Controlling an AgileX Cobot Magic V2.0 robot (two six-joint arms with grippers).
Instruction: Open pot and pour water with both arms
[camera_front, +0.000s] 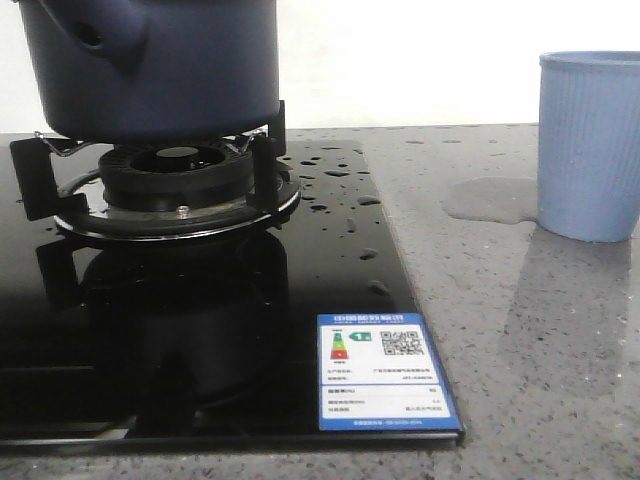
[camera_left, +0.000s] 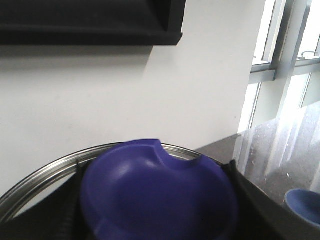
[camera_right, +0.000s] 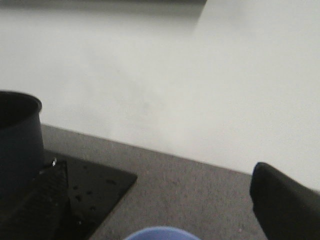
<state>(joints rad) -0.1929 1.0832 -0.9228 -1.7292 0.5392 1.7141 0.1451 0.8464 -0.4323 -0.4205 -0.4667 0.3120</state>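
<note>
Pot (camera_front: 150, 65) sits on burner (camera_front: 175, 185), far left, w/ handle toward me. My left pincer (camera_left: 155, 200) pinches the blue lid knob (camera_left: 157, 192), lid lifted clear so pot's open. Right pincer (camera_right: 150, 210) spread, hanging above cup (camera_front: 590, 145), probably there for the cup. Puddle (camera_front: 490, 200) by cup.

Pot (camera_front: 150, 65) on burner (camera_front: 175, 185), cup (camera_front: 588, 145) right

Left gripper (camera_left: 157, 210) clamps a lid knob, it seems (blurred); right gripper (camera_right: 160, 210) spread wide, empty.
</note>
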